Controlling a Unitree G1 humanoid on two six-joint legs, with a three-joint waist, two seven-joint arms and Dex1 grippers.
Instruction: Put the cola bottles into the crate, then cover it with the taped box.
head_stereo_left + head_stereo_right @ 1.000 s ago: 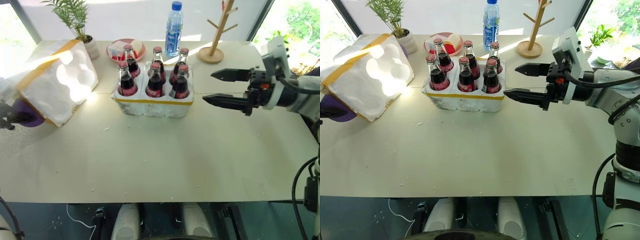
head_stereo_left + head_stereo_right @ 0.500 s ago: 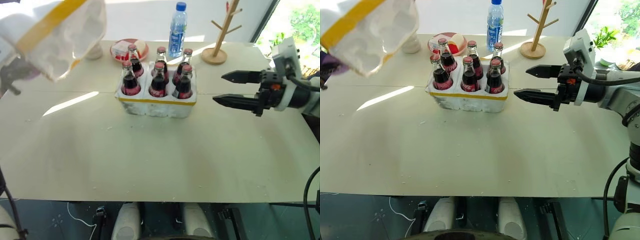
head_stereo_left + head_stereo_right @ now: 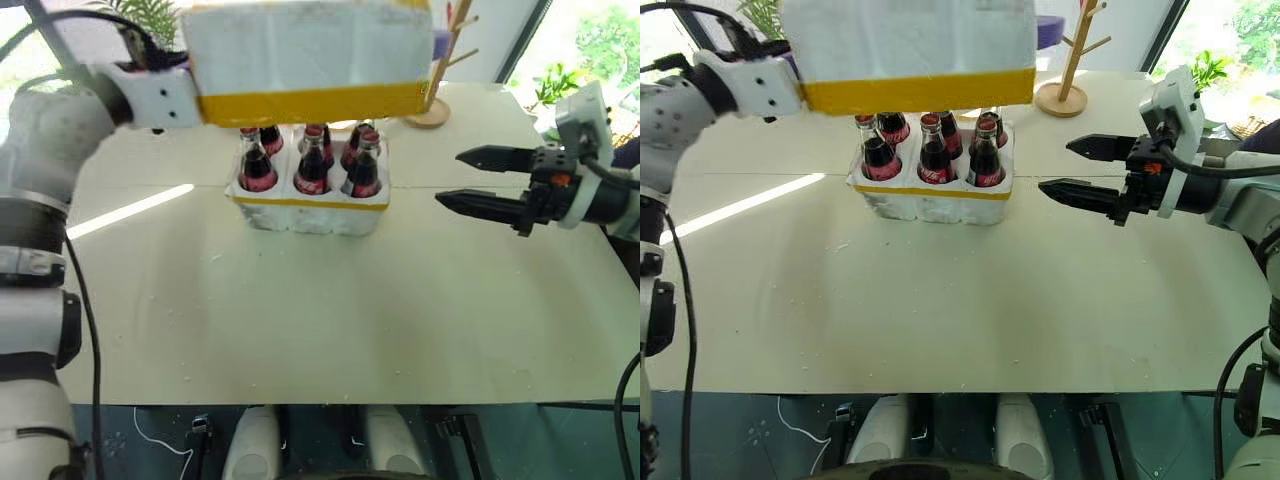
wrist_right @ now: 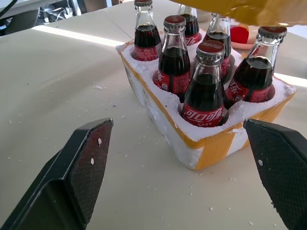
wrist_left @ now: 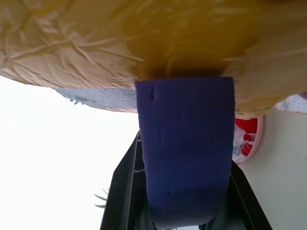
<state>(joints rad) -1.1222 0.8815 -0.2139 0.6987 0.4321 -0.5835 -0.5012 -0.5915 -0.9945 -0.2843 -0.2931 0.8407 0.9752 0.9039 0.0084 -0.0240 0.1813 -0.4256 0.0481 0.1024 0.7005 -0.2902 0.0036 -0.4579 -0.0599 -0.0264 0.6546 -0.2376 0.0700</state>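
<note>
The counter [image 3: 300, 320] is a broad pale surface, bare over its near half. Above its far middle hangs the taped box [image 3: 310, 55], a big white foam box with a wide yellow band along its lower edge, held level in the air over the bottles and not touching them. The left arm reaches in from the left to the box's left end; in the left wrist view the left claw [image 5: 184, 201] is closed on a dark purple strap that runs up against the box's yellow tape [image 5: 144, 38]. Under the box stands the crate [image 3: 308, 208], a low white foam block with a yellow band, set at the far middle of the counter. The cola bottles [image 4: 204, 86] stand upright in its six holes, two rows of three, red caps just below the box's underside. To the right, well apart from the crate, the right claw [image 3: 478, 180] hovers level above the counter, pointing left toward the crate, its two black fingers spread wide and holding nothing. A wooden peg stand [image 3: 440, 70] rises at the far right, partly behind the box.
</note>
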